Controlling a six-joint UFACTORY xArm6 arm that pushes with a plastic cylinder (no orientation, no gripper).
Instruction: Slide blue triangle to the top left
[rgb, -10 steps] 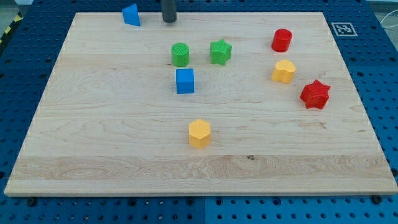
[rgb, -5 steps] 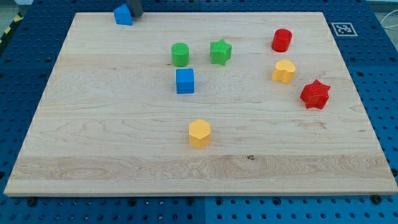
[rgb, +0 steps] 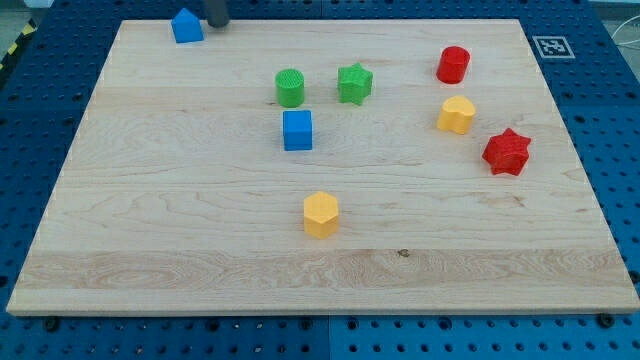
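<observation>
The blue triangle (rgb: 186, 26) sits near the top left corner of the wooden board (rgb: 150, 220). My tip (rgb: 217, 22) is at the board's top edge, just to the right of the blue triangle, with a small gap between them. Only the rod's lower end shows; the rest is cut off by the view's top.
A green cylinder (rgb: 290, 88) and a green star (rgb: 354, 83) stand in the upper middle, a blue cube (rgb: 297, 130) below them. A yellow hexagon (rgb: 321, 214) lies lower centre. At the right are a red cylinder (rgb: 453, 64), a yellow heart (rgb: 456, 115) and a red star (rgb: 506, 151).
My tip moved left along the top edge and pushed the blue triangle left, closer to the top left corner. The other blocks have not moved.
</observation>
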